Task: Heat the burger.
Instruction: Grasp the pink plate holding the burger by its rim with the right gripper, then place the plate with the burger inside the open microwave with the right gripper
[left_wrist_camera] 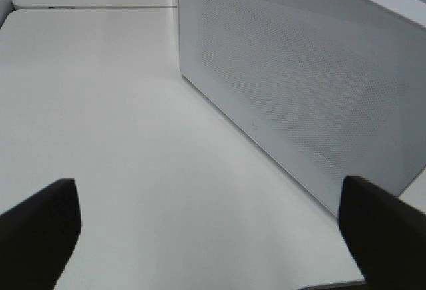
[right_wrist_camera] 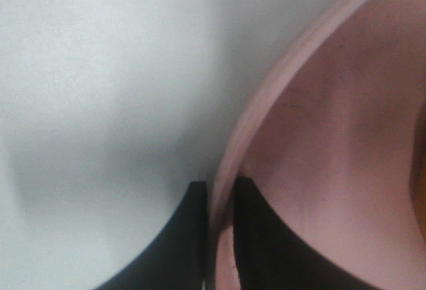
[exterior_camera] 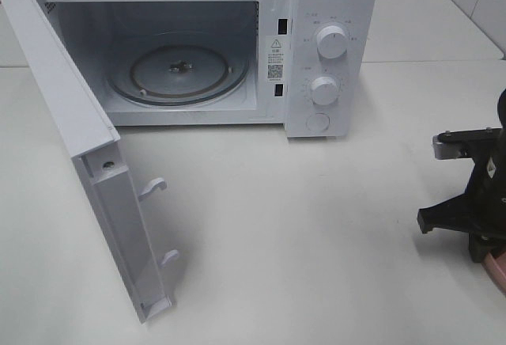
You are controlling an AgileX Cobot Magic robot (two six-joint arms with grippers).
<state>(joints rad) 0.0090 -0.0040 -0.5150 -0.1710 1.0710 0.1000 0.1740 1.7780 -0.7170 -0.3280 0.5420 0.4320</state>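
Only an edge of the burger is in view. My right gripper is shut on the rim of a round pink plate, with one dark finger on each side of the rim. In the high view only a sliver of that plate shows at the right edge, under the black right arm. My left gripper stands open and empty, its fingertips wide apart above the white table, beside the microwave's perforated open door.
A white microwave stands at the back of the table. Its door is swung wide open toward the front left. The glass turntable inside is bare. Two knobs sit on its right panel.
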